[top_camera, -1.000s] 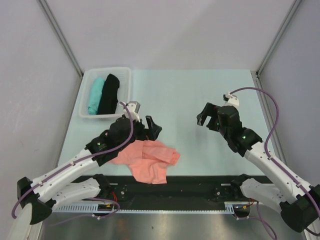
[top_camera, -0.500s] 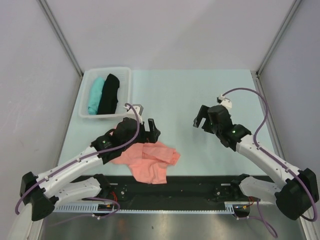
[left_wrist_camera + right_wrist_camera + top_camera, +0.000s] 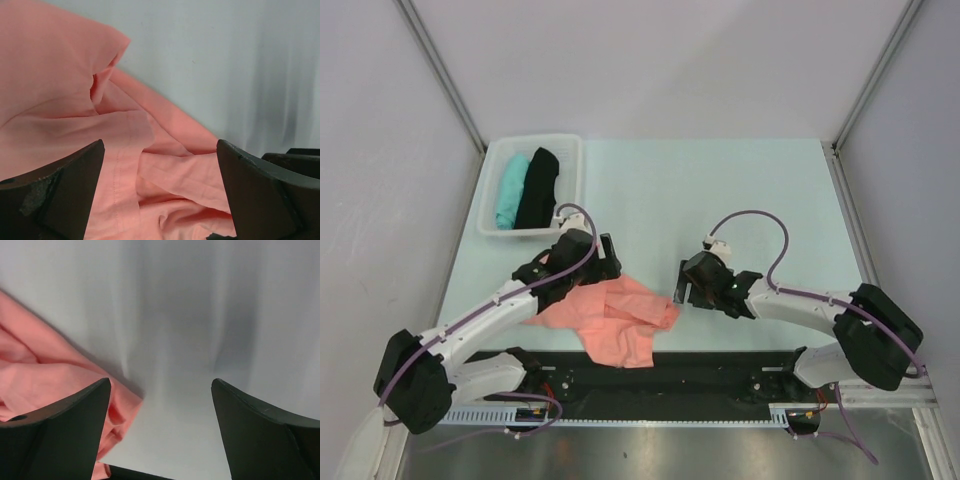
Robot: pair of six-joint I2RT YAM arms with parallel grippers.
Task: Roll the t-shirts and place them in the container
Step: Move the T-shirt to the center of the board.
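Salmon-pink short-sleeved cloth t-shirt [image 3: 615,318] lies crumpled at the near edge of the pale green table [image 3: 740,190]. It sits in the same spot and the same folds as a second ago. What has changed is the arms.

The right gripper [image 3: 680,290] hung well above the right half of the table a second ago. It has since swung down and toward the middle, and now sits low just beside the shirt's right corner. The left gripper [image 3: 607,262] has also dropped, from above the shirt's far edge to right over that edge.

In the left wrist view the two black fingers [image 3: 70,195] stand wide apart. Wrinkled pink cloth fills the gap between them, and bare table shows beyond it. Nothing is pinched, and whether the tips touch the cloth cannot be told.

In the right wrist view the fingers [image 3: 260,435] are likewise spread wide and hold nothing. Mostly bare table lies between them. The shirt's corner reaches in from the left, next to the left finger.

At the far left of the table a clear plastic bin [image 3: 574,170] holds a rolled teal t-shirt [image 3: 510,190] and a rolled black t-shirt [image 3: 538,188] side by side. Both are unmoved.
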